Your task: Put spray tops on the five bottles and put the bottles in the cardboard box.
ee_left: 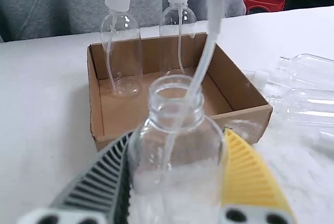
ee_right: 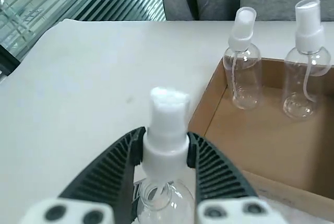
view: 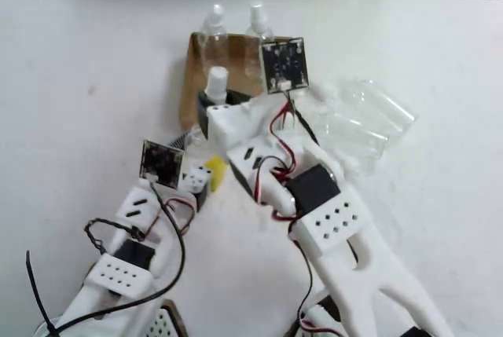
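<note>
- While the table [view: 94, 78] carries everything, the work itself sits just in front of the cardboard box [ee_left: 96, 104]. Its near wall is close behind the held bottle, so the descent should keep clear of that wall.
- Two capped bottles [ee_left: 121, 51] stand upright at the far wall of the box. Uncapped bottles [ee_left: 308, 70] lie on their sides on the table beside it. By this count, the third bottle is the one in hand.
- The left gripper [ee_left: 177, 140] is clamped on the body of the open bottle [ee_left: 175, 182], which stands upright. It should act as a firm, level support for the fitting.
- The right gripper [ee_right: 166, 138] is closed around the collar of the spray top [ee_right: 166, 114], directly above the neck. The top is not yet seated.
- The dip tube [ee_left: 206, 51] already enters the neck but leans against the rim. The sound method appears to be to centre the top over the neck and lower it straight. It can then be pressed or twisted until the collar seats.
</note>
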Tool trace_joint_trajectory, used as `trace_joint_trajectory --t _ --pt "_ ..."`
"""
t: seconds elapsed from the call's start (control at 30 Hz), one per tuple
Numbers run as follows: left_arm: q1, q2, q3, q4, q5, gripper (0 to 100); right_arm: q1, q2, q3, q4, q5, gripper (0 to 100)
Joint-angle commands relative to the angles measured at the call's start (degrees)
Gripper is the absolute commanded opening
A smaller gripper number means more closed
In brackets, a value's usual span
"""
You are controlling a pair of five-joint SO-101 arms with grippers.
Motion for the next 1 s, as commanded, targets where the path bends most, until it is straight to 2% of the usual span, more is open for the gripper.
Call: trace_joint_trajectory --t 0.0,0.33,0.87,0.97 --pt "-0.5 -0.8 -0.1 0.1 -0.4 5 -0.4 -2.9 2.7 -2.7 0.0 1.7" --pt "-0.4 -0.9 -0.1 0.1 -0.4 5 -3.6 -5.3 11.0 -9.6 0.0 1.7" --pt "-0.4 -1.0 -0.1 0.0 -0.4 6 -4.5 -5.2 12.2 -10.0 0.2 2.0" --pt "-0.4 -1.0 -0.1 0.0 -0.4 6 -5.1 -5.2 12.2 -10.0 4.0 1.8"
